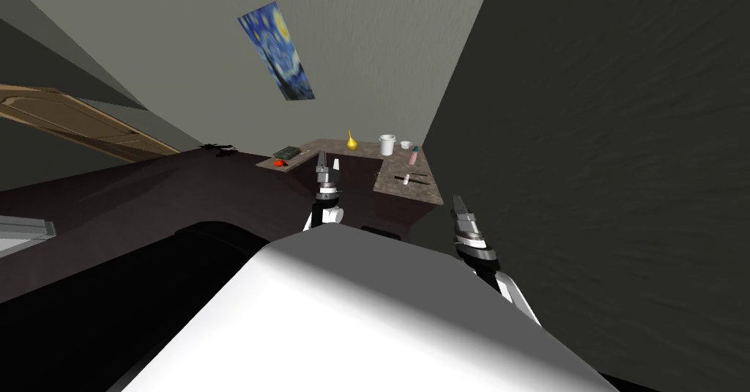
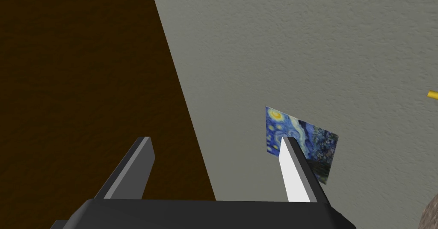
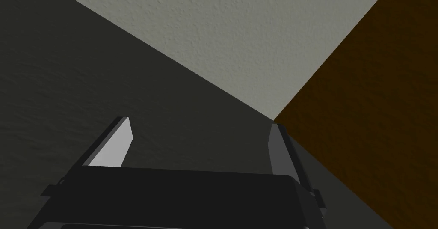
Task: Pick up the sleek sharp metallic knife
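In the head view, the knife lies flat on the speckled counter in the corner, apart from both arms. The left gripper is raised before the counter, and the right gripper is near its front edge. In the left wrist view, the fingers are spread and hold nothing. In the right wrist view, the fingers are also spread and empty.

You have the knife lying on the counter's right stretch, the bottle behind it, and the pail and vase farther back by the wall bearing the painting.
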Available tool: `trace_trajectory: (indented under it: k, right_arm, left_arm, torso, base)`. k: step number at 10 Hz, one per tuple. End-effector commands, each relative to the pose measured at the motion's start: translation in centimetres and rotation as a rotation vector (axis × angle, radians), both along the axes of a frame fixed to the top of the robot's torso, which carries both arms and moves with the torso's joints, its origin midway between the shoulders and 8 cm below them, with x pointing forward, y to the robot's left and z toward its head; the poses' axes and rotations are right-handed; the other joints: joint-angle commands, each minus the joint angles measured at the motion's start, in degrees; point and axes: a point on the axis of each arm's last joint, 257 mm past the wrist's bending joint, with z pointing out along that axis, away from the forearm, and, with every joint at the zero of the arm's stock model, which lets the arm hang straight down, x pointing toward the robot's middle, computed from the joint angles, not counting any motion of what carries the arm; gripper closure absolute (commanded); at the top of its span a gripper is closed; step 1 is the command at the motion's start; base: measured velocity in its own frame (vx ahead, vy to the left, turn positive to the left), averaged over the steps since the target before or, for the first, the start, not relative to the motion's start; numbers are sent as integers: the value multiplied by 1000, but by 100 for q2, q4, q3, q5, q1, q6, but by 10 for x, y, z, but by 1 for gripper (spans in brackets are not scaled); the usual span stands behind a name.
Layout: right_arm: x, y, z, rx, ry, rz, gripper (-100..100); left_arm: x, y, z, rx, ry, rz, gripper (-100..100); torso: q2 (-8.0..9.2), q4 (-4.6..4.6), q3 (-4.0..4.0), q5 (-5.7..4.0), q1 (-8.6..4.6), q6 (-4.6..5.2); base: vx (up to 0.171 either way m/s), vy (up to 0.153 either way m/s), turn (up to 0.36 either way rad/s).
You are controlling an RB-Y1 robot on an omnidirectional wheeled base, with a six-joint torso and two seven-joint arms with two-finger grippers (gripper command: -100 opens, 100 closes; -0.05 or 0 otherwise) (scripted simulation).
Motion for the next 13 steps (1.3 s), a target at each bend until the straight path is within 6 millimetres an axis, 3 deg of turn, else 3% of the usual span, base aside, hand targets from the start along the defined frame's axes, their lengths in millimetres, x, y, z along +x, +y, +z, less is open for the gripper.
trace_trajectory:
  k: [1, 2, 3, 5, 6, 7, 8, 10, 11, 12, 13]
  right_arm:
    - [-1, -2, -18, -55, 45, 19, -100]
    - [-2, -5, -34, -90, 83, 27, -100]
    - [-2, -4, -35, -101, 87, 34, -100]
    - [-6, -12, -72, -185, 175, 58, -100]
    - [-6, -12, -73, -199, 180, 66, -100]
    - [-10, -18, -93, -241, 228, 77, -100]
    - [-10, -18, -93, -250, 230, 83, -100]
    - [-20, -29, -132, -342, 324, 114, -100]
    - [-21, -34, -136, -361, 339, 120, -100]
    - [-28, -43, -158, -411, 395, 135, -100]
    - [-28, -44, -158, -420, 397, 140, -100]
  left_arm:
    - [0, 0, 0, 0, 0, 0, 0]
    - [0, 0, 0, 0, 0, 0, 0]
    - [0, 0, 0, 0, 0, 0, 0]
    - [0, 0, 0, 0, 0, 0, 0]
    - [0, 0, 0, 0, 0, 0, 0]
    - [0, 0, 0, 0, 0, 0, 0]
    - [0, 0, 0, 0, 0, 0, 0]
    - [0, 0, 0, 0, 0, 0, 0]
    - [0, 0, 0, 0, 0, 0, 0]
    - [0, 0, 0, 0, 0, 0, 0]
    - [0, 0, 0, 0, 0, 0, 0]
  torso:
    - [0, 0, 0, 0, 0, 0]
    - [-3, -1, -2, -3, -12, 0]
    - [0, 0, 0, -3, -7, 0]
    - [-13, -3, -7, -3, -7, -1]
    - [-12, -3, -7, -1, 0, -2]
    - [-11, -2, -6, -1, -5, 1]
    - [-8, -2, -5, -2, -9, -2]
    - [-13, -3, -7, -3, -9, -2]
    - [-11, -2, -6, -1, 1, -3]
    - [-13, -3, -8, -1, -5, 2]
    - [-12, -3, -7, -2, -7, -2]
  base:
    - [-45, 41, 23]
    - [-59, 70, 55]
    - [-44, 62, 20]
    - [-23, 77, 90]
    - [-30, 67, 29]
    - [-39, 57, 98]
    - [-28, 49, 42]
    - [-31, 82, 161]
    - [-20, 70, 43]
    - [-28, 67, 118]
    - [-24, 43, 68]
